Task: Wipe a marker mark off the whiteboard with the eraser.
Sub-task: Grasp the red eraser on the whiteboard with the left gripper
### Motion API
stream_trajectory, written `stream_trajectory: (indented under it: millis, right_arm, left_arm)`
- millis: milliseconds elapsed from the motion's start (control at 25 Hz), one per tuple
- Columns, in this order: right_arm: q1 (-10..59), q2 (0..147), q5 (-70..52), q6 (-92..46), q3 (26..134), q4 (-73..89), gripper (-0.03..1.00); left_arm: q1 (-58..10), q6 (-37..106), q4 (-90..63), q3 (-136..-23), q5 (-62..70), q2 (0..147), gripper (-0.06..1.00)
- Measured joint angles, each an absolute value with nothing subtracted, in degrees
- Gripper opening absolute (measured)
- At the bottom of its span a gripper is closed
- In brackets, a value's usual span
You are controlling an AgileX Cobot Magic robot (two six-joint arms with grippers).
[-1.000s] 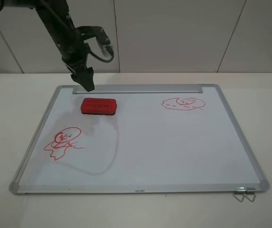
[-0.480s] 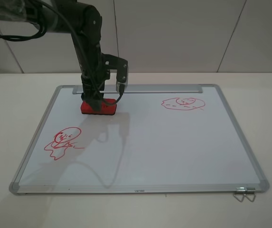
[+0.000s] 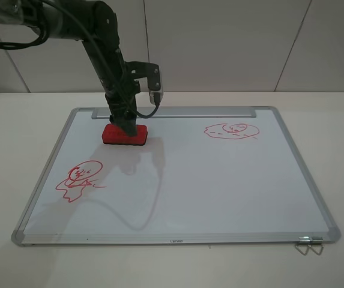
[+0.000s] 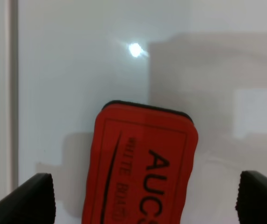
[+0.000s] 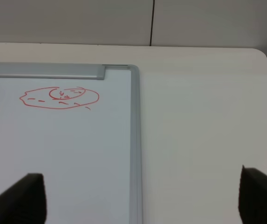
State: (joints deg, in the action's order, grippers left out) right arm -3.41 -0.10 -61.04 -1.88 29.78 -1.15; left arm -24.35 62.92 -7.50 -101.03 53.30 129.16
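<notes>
The red block eraser [image 3: 123, 134] [image 4: 142, 168] lies flat on the whiteboard [image 3: 220, 186] just in front of its silver tray strip [image 3: 202, 112]. My left gripper [image 3: 125, 123] [image 4: 145, 200] is still above the eraser and open, with one dark fingertip on each side and a wide gap to either. The marker mark [image 3: 80, 179], a red round-headed figure with a squiggly body, sits near the board's front left, well apart from the eraser. My right gripper [image 5: 138, 200] is open with nothing between its fingers, and it does not show in the exterior high view.
A flat oval red scribble [image 3: 232, 130] [image 5: 59, 97] is drawn at the board's back right. A metal binder clip [image 3: 308, 245] hangs at the front right corner. The board lies on a white table [image 3: 3, 138] before a wall.
My left arm has come down from above the tray strip toward the eraser, its fingers still above it. The eraser and both drawings have not moved.
</notes>
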Motion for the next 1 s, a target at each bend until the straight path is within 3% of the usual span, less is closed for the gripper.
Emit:
stream_trajectory:
  millis: [1000]
  right_arm:
    - [-3.41,-0.1,-61.04,-1.88,29.78,-1.15,0.71]
  left_arm:
    - [-24.36,62.54,-2.34,-101.03,49.54,133.95,0.77]
